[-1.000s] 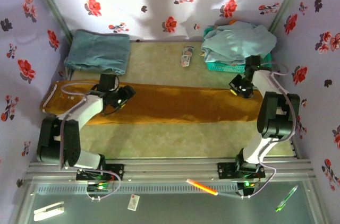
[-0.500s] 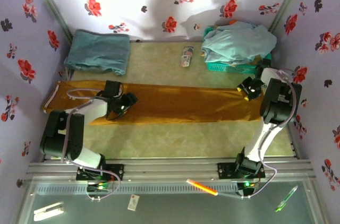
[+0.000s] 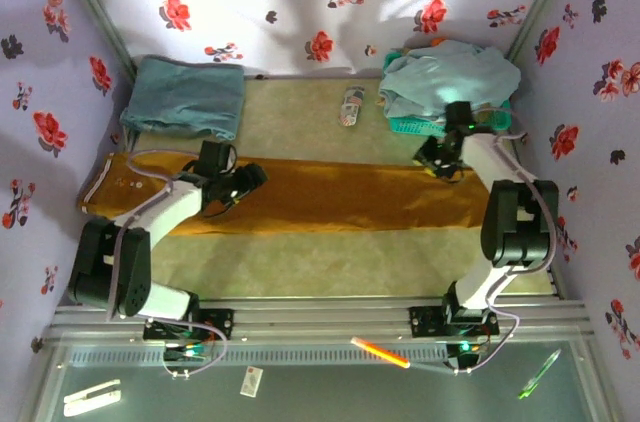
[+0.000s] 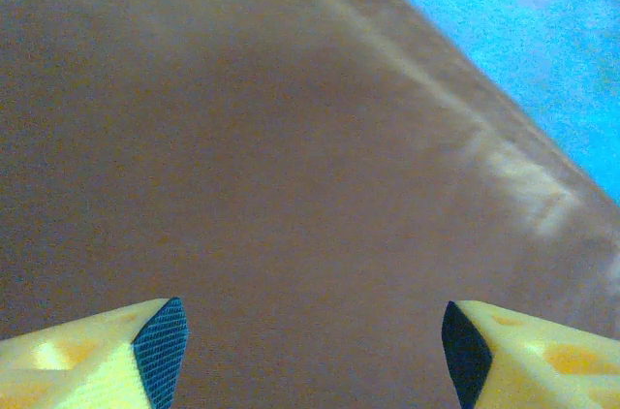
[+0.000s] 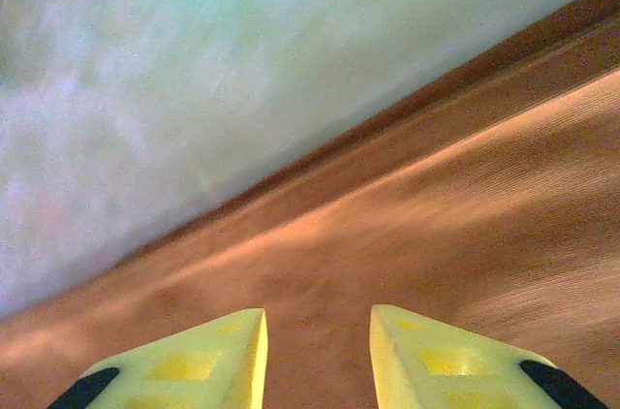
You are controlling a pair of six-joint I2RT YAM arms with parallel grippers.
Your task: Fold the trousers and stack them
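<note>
**Trousers flat, both hands above cloth**

Trousers (image 3: 330,197) lie stretched full length across the table (image 3: 300,262). Left hand (image 3: 245,182) sits over the trousers' waist-side half, fingers wide apart. Right hand (image 3: 432,164) sits at the trousers' far edge near the cuffs, fingers narrowly apart.

1. The right gripper (image 3: 437,162) has moved left along the trousers (image 3: 330,197), away from their right end and toward their far edge.
2. The left gripper (image 3: 248,180) has edged slightly right.
</note>
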